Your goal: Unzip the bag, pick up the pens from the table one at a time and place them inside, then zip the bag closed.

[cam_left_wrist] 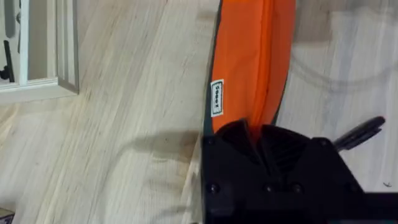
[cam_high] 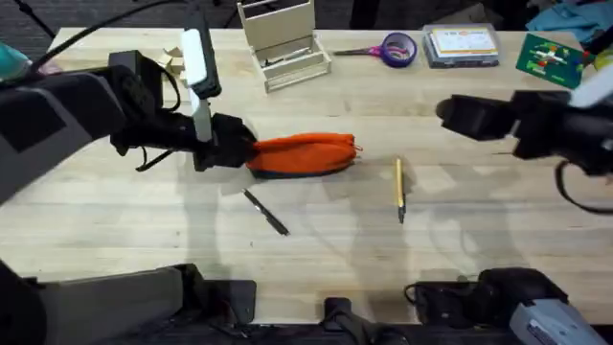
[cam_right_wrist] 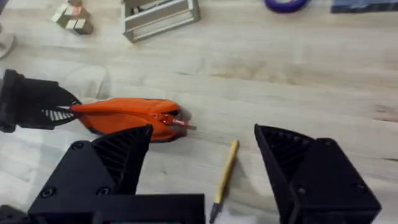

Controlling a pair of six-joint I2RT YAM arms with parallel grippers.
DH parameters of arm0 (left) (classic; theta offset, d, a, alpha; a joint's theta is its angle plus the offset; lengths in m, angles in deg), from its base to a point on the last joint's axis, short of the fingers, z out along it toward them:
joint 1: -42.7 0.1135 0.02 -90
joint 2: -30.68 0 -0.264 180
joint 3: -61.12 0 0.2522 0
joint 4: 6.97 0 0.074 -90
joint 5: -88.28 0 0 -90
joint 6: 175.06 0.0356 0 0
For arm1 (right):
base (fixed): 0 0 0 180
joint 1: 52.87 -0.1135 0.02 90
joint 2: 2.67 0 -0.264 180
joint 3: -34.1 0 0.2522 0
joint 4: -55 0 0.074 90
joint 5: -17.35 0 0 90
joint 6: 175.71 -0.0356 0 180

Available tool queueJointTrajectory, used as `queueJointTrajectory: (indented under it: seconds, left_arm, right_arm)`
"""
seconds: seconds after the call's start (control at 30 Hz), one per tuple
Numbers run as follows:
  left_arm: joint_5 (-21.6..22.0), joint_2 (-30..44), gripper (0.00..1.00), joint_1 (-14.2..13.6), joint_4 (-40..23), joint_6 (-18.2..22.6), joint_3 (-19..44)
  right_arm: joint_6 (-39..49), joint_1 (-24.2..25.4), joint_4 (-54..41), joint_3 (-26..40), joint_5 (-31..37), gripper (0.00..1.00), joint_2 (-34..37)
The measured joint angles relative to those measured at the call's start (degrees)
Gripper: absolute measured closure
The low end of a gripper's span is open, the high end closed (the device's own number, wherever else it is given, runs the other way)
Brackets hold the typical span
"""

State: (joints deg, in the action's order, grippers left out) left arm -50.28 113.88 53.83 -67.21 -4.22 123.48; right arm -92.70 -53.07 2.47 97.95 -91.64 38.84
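The bag [cam_high: 302,154], mid-table and zipped, was pinched at one end by the left gripper [cam_high: 239,149]; the right gripper [cam_right_wrist: 202,149], spread wide, hung nearby, so unzipping apparently required it to grasp the pull [cam_right_wrist: 179,122].

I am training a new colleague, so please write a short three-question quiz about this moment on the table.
1. True or false: the left pincer grips one end of the orange bag.
2. How many pens lie on the table?
3. The right pincer is: A open, B shut on the yellow pen.

Key: 1 true. 2 two, the black pen and the yellow pen. 3 A.
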Motion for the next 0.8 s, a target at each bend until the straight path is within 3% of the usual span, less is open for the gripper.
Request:
queueJointTrajectory:
  seconds: [0.27, 0.67, 0.8]
  left_arm:
    - [0.0, 0.0, 0.956, 0.0, 0.0, 0.0, 0.0]
    - [0.0, 0.0, 0.957, 0.0, 0.0, 0.0, 0.0]
    - [0.0, 0.0, 0.957, 0.0, 0.0, 0.0, 0.0]
  right_arm:
    - [-0.5, 0.0, 4.3, 0.0, -8.1, 0.004, 11.3]
    - [-7.9, 0.0, 4.4, 0.0, -12.9, 0.005, 26.5]
    - [-6.5, 0.0, 4.7, 0.0, -18.1, 0.004, 31.2]
